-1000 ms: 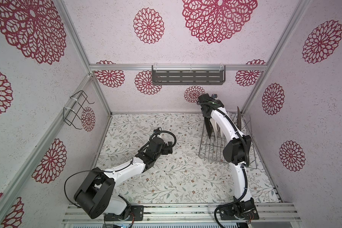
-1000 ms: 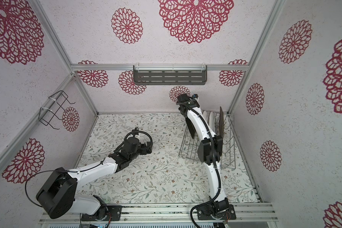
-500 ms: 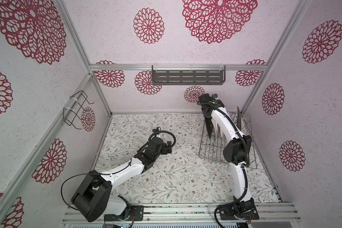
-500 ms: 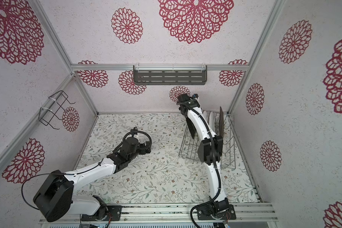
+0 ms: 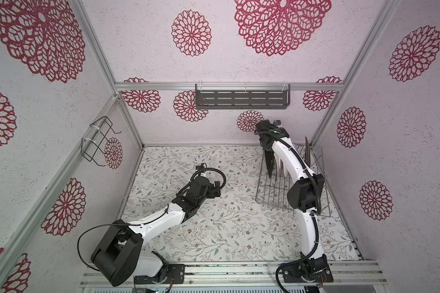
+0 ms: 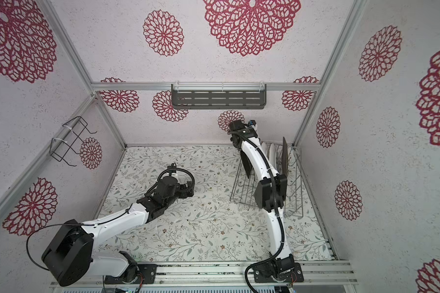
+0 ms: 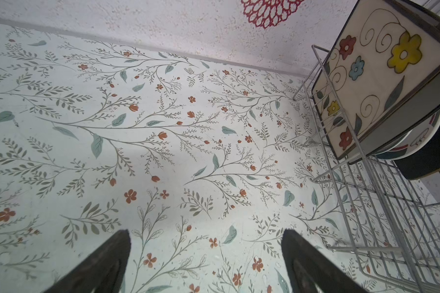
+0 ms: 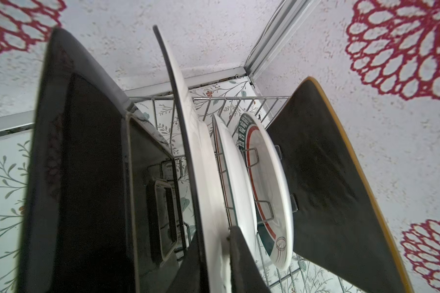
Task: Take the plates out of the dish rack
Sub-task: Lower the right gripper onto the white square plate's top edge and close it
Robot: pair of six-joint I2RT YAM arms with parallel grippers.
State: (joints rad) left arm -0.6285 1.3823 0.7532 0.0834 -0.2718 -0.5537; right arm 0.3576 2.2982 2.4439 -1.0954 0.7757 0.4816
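The floral-print tabletop [image 5: 226,228] bears the wire dish rack [image 5: 272,193] in its far right corner.

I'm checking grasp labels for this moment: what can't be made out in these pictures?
Both top views: most plates in the dish rack, behind the right arm.
Right wrist view: whether the fingers pinch the white plate; contact blurred, cut by the edge.
Left wrist view: plates behind the flowered plate.

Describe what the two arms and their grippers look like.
The left arm and right arm are alike: white rounded links, bulky black joint housings, black bases on a silver rail. Black cables run along them. The left gripper and right gripper have black tapering fingers.
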